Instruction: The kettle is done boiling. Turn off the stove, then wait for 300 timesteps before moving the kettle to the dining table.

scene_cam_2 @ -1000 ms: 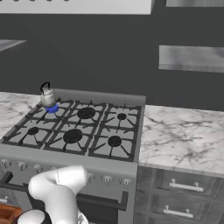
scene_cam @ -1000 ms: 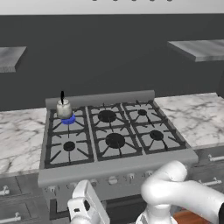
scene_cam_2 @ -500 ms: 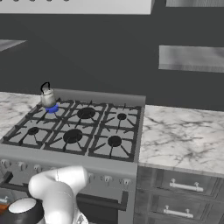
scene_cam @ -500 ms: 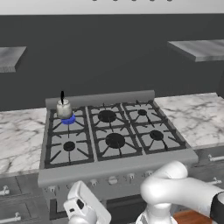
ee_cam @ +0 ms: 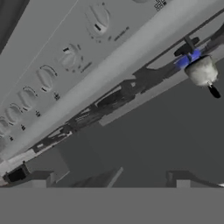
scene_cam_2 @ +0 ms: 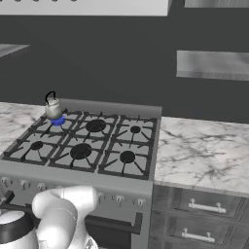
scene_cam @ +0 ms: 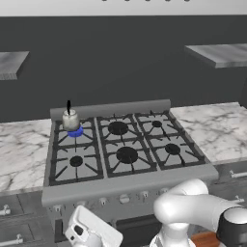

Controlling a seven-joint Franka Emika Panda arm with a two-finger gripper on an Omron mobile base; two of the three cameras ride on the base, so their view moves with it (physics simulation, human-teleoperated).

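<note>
Kettle [scene_cam: 70, 120] on back-left burner of stove [scene_cam: 126, 153], upright, thin black handle up; blue flame [scene_cam: 75, 132] under base, so burner still lit. From right side, kettle [scene_cam_2: 53, 110] close to raised back rail of stove [scene_cam_2: 92, 148], near its left edge. No view into kettle; contents can't tell. Other five burners bare. Row of knobs [ee_cam: 43, 79] along stove front, seen close and tilted from hand cam, w/ kettle [ee_cam: 202, 71] far off at upper right. Gripper low, in front of stove below knob row; tips not seen clearly, jaws spread wide, holding nothing. Marble counter [scene_cam: 214, 130] right of stove and marble counter [scene_cam: 21, 150] left of it, both flush w/ stove edges. Room above grates open; grey shelves [scene_cam: 219, 53] high on dark wall, well apart from kettle. Drawers [scene_cam_2: 202, 211] under right counter, shut.
</note>
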